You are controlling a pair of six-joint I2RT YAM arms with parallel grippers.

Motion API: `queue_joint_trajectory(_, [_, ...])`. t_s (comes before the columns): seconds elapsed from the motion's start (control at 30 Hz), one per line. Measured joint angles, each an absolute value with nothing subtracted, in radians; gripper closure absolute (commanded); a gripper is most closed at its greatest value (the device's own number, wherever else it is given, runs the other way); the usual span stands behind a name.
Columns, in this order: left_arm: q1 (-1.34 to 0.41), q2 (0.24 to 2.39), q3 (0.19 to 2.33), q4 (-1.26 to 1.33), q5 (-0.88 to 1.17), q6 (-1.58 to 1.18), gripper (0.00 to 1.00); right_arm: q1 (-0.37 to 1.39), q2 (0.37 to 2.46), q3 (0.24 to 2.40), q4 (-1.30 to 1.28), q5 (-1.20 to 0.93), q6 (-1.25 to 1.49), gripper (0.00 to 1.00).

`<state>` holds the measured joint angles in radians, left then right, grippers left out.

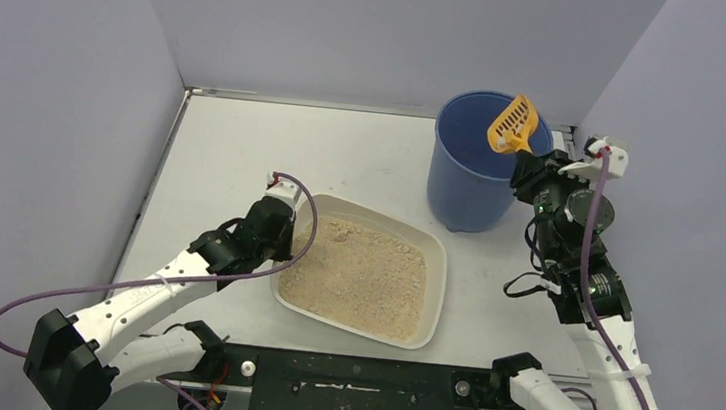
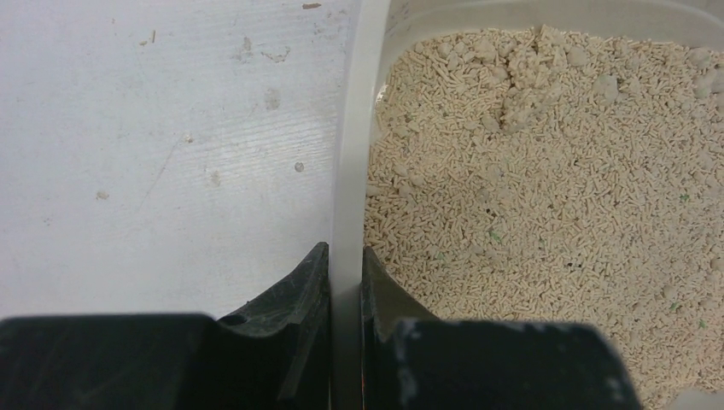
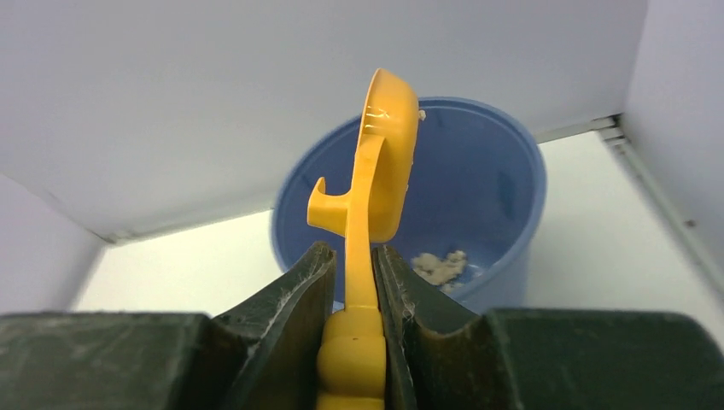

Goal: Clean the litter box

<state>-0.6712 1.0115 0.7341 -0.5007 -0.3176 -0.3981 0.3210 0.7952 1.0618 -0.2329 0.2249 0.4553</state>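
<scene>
**Top external view: litter box [image 1: 440,273] gripped at its rim, scoop [image 1: 513,124] up over the bucket [image 1: 471,190]**

The off-white litter box lies on the table [image 1: 243,153] just toward 6 o'clock of centre, close to the arm bases, with beige litter [image 2: 555,213] spread inside. The left gripper [image 2: 345,256] is clamped on the tray's wall at its 9 o'clock side, one finger outside and one inside. The blue bucket stands apart at 1 o'clock from the tray. The right gripper [image 3: 352,256] is closed tight on the orange scoop's handle, with the scoop head raised above the bucket's 2 o'clock rim. A pale clump [image 3: 440,265] lies on the bucket's floor.
</scene>
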Motion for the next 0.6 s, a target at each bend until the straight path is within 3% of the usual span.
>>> queue_joint_trajectory(0.37, [-0.682, 0.991, 0.729, -0.501, -0.299, -0.382, 1.00, 0.326, 0.981, 1.221, -0.406, 0.237, -0.075, 1.00])
queue_joint_trajectory(0.6, [-0.686, 0.989, 0.728, -0.501, -0.294, -0.381, 1.00, 0.429, 0.998, 1.237, -0.430, 0.339, -0.396, 1.00])
